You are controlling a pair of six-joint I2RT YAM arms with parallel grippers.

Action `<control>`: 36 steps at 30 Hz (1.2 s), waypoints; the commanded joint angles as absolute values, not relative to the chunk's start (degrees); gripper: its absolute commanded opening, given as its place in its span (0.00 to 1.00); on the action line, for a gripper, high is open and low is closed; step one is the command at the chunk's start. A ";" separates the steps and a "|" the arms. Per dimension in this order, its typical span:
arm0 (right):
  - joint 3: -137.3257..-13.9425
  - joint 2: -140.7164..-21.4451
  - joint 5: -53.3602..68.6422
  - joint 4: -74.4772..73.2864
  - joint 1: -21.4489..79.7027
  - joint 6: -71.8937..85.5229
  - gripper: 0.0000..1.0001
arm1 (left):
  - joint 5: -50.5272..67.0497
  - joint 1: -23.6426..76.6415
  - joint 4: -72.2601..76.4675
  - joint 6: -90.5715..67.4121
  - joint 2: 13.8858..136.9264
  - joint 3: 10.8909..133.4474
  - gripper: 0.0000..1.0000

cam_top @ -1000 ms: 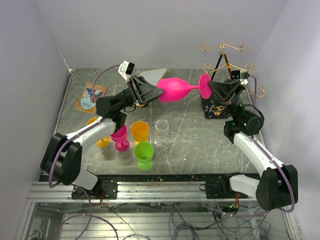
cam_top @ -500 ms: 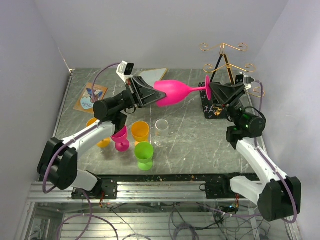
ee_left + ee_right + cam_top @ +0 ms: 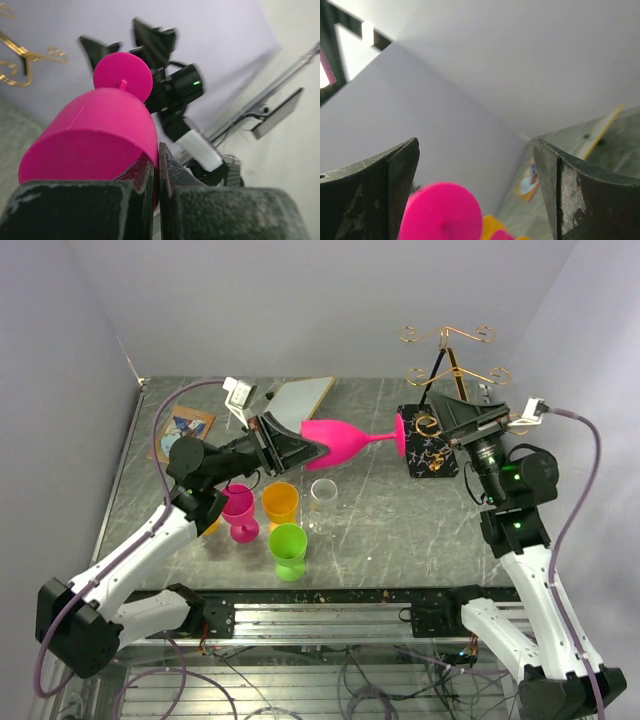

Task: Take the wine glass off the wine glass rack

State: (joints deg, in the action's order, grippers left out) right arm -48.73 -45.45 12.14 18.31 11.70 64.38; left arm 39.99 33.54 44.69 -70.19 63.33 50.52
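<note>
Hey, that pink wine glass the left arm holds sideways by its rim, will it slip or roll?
The pink wine glass looks like opaque plastic, so it is probably light and not brittle. The left gripper pinches only its rim wall, so it might pivot. Laid down sideways, it would likely roll.

Left wrist view: the fingers of the left gripper hide the lower rim of the wine glass, and its bowl covers most of the stem. The wine glass rack is cut off by the left edge, upper left. Right wrist view: the glass's foot is a blur clipped by the bottom edge, an orange cup beside it a sliver. Top view: the picture on the card, upper left, is too small to read.
</note>
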 commanded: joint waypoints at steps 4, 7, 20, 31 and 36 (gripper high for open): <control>-55.66 -40.48 -10.07 0.17 11.91 41.00 1.00 | 29.09 38.66 3.55 -46.16 58.56 54.93 0.07; -56.07 -39.20 -12.28 0.26 11.95 38.02 1.00 | 20.53 46.55 -10.67 -39.30 61.33 60.75 0.07; -54.32 -34.90 -14.94 1.24 11.95 33.65 1.00 | -7.50 71.90 -38.32 -28.63 83.03 79.41 0.07; -52.93 -34.54 -13.74 2.18 11.95 32.96 1.00 | -17.40 73.87 -52.27 -26.60 92.60 85.78 0.07; -53.26 -35.00 -13.56 1.79 12.04 32.40 1.00 | -16.45 73.83 -53.95 -25.95 94.80 85.69 0.07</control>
State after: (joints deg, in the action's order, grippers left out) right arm -53.34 -34.94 -13.65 0.97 11.70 33.69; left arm -14.76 73.71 -50.13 -27.40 93.60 84.12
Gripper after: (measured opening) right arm 0.994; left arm 0.092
